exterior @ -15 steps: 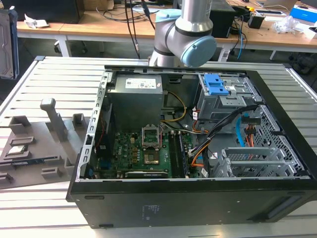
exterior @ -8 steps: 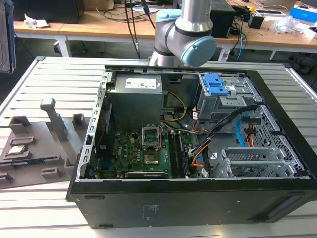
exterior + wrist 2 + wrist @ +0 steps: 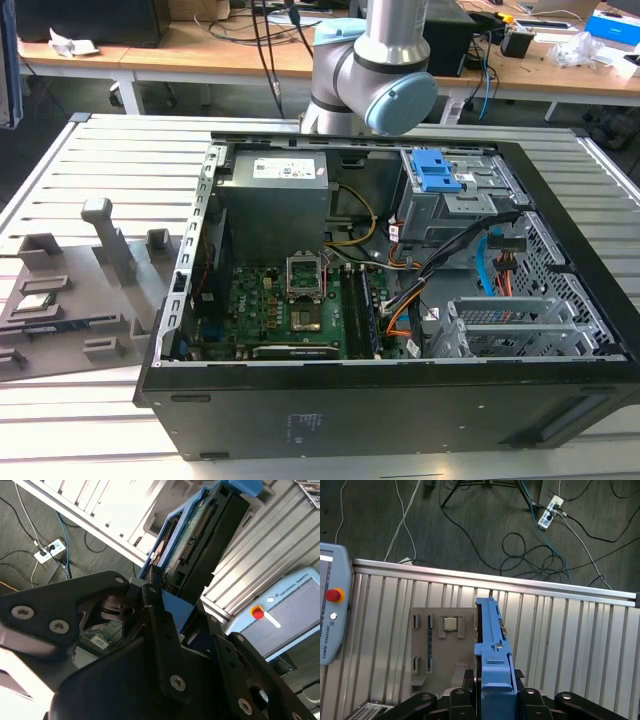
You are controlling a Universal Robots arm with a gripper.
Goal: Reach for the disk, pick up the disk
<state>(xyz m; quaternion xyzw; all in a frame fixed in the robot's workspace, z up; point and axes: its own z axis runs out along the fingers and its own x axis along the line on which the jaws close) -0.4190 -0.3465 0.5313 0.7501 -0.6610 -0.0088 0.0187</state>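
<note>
Ribbed aluminium desk (image 3: 570, 630) stands over a dark floor (image 3: 470, 525) strewn with cables. The exterior view shows an open computer case (image 3: 400, 400); the first wrist view shows a grey parts tray (image 3: 442, 645). The fingers (image 3: 162, 630) are clamped on the disk (image 3: 492, 645), which stands edge-on between them.
</note>
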